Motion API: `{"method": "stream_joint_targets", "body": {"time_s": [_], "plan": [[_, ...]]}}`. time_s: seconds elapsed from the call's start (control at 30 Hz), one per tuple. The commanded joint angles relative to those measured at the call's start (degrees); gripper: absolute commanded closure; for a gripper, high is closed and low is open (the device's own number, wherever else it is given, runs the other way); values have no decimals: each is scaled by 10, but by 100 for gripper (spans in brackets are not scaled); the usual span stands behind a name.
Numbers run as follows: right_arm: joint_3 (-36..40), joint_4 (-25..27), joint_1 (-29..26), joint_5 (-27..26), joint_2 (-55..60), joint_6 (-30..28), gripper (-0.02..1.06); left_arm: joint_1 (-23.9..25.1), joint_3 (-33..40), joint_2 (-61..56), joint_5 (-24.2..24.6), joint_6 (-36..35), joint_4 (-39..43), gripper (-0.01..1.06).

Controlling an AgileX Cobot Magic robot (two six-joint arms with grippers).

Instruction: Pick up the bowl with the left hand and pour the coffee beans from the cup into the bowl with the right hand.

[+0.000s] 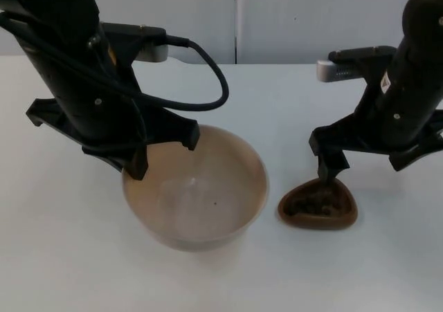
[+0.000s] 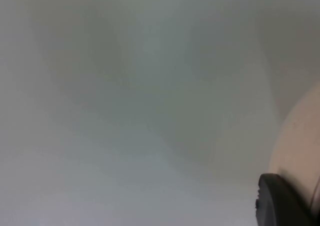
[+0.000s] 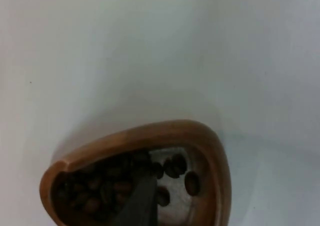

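Note:
A beige bowl (image 1: 201, 194) sits on the white table. My left gripper (image 1: 163, 154) hangs over its back-left rim, open; one fingertip (image 1: 136, 168) is at the left rim and the other at the back rim. In the left wrist view the bowl's wall (image 2: 300, 136) lies beside a black fingertip (image 2: 282, 201). A small brown cup (image 1: 318, 208) with coffee beans (image 3: 105, 191) stands to the bowl's right. My right gripper (image 1: 365, 167) is open across the cup's back edge, with one finger (image 3: 140, 203) dipped inside among the beans. I cannot tell whether it touches the cup (image 3: 200, 136).
The grey partition wall (image 1: 235, 14) closes off the back of the table. Bare white table top (image 1: 69, 270) lies in front of the bowl and cup and on either side of them.

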Motion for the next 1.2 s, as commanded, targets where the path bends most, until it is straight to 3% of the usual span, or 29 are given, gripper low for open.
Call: {"method": "stream_joint_targets", "body": {"time_s": [0.0,0.17,0.4,1.17], "plan": [[0,-6,-1,-6,-2,1,15,-3,1,-7,-4,-5,-3,105],[0,-11,-1,-6,12,1,16,-3,1,-7,-4,-5,-4,105],[0,-13,0,-31,35,14,29,-3,1,-7,-4,-5,-4,105],[0,-13,0,-35,48,19,30,-3,1,-7,-4,-5,-5,105]]}}
